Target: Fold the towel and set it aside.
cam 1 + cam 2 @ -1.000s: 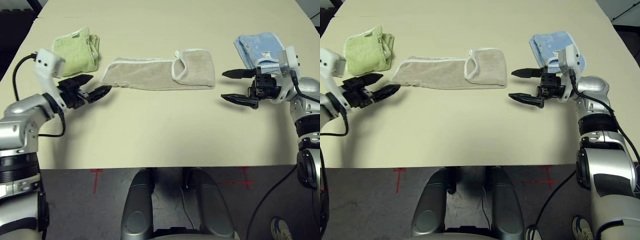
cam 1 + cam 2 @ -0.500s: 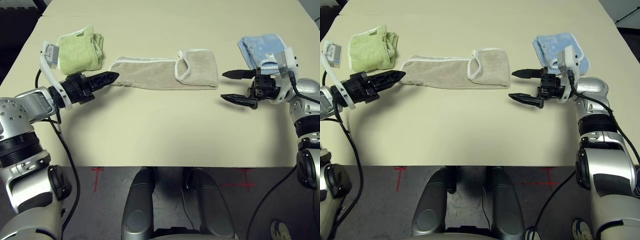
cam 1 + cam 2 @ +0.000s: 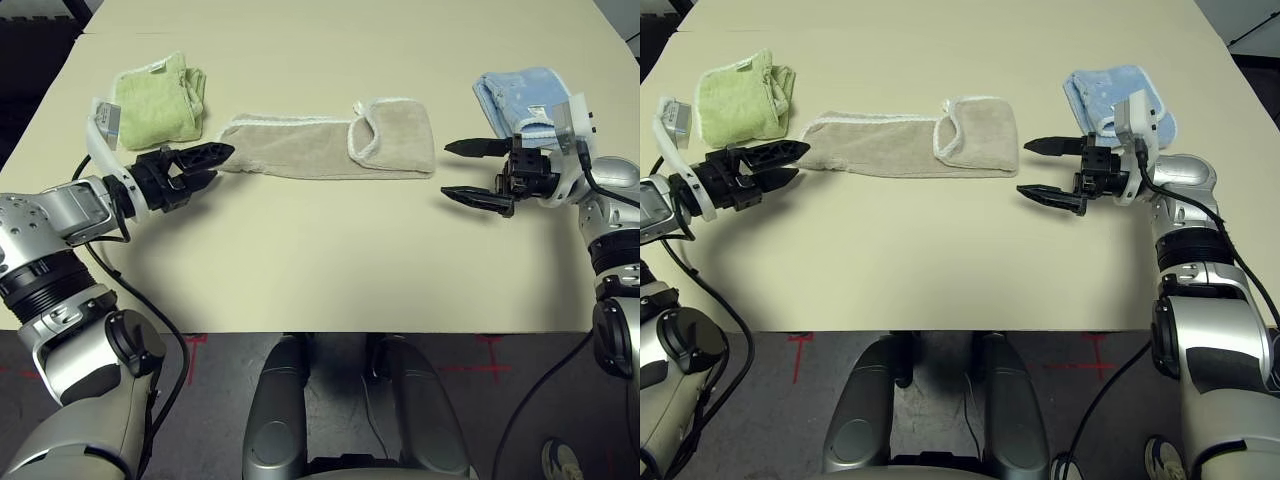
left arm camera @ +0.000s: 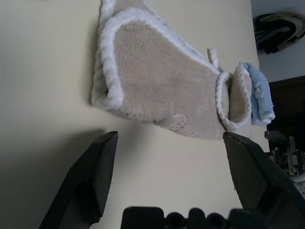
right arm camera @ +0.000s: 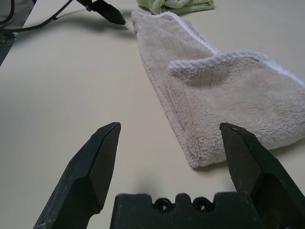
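A: What is sitting on the tabletop (image 3: 300, 260), going from left to right?

B: Three cloths, all of fluffy terry. At the far left a light green towel (image 3: 158, 98) is lying bunched into a small, roughly square wad. In the middle the towel (image 3: 330, 147), beige with white stitched edging, is lying as one long flat strip, its right end doubled back on itself so the edging is making a loop there. At the far right a light blue towel (image 3: 520, 95) is sitting folded into a compact pad.

A: And the grippers, how many are showing?

B: Two, each with two black pointed fingers. The left gripper (image 3: 205, 165) is hovering just beside the beige strip's left end, its tips pointing at that end, with the fingers standing apart and nothing between them. In the left wrist view the gap between the fingers is framing the towel's (image 4: 157, 81) rounded, white-bordered end.

A: Is it touching the cloth?

B: I cannot tell; the tips are very near the edge, and the cloth is lying undisturbed.

A: And the right side?

B: The right gripper (image 3: 468, 172) is pointing leftward, near the towel's folded right end but clear of it, in front of the blue pad. Its fingers are spread wide and holding nothing. The tabletop itself is showing as a smooth, pale cream surface.
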You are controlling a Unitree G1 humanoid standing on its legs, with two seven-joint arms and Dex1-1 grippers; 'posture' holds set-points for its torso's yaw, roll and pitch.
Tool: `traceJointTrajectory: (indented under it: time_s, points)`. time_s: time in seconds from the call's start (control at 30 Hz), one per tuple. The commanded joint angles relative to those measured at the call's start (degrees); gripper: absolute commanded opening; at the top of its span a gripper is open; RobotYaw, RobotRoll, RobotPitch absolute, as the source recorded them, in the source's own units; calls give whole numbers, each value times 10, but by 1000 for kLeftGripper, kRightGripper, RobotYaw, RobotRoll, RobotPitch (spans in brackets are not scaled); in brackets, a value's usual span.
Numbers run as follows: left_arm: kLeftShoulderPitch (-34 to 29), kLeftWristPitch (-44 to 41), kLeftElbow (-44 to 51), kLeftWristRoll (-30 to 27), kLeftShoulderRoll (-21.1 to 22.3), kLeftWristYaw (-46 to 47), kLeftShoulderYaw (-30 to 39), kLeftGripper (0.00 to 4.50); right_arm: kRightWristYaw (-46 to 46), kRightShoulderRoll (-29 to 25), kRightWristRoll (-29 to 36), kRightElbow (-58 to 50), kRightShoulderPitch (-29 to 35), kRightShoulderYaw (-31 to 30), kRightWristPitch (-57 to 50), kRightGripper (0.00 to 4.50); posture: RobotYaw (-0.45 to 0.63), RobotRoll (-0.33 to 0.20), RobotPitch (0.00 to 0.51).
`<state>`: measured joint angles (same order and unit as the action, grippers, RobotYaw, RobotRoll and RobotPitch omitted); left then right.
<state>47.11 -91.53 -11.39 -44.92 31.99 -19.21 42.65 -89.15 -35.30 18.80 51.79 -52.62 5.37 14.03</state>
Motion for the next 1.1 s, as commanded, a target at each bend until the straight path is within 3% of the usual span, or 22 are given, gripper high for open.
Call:
traceJointTrajectory:
  time_s: [0.03,0.73,0.87,1.1]
  points:
    - [-4,-2,-1,13,-10,13,7,4500,0,-4,-4,-4,9,4,3,4489,81,0,280]
    - [31,118,-83,44,-36,56,-22,4500,12,-11,-4,-29,30,5,-2,4489,55,0,279]
    - [29,133,-85,47,-34,62,-29,3559,12,-11,-4,-29,29,3,-2,4500,58,0,278]
    - [26,152,-81,51,-35,80,-27,867,11,-9,-5,-30,29,1,-2,4500,59,0,276]
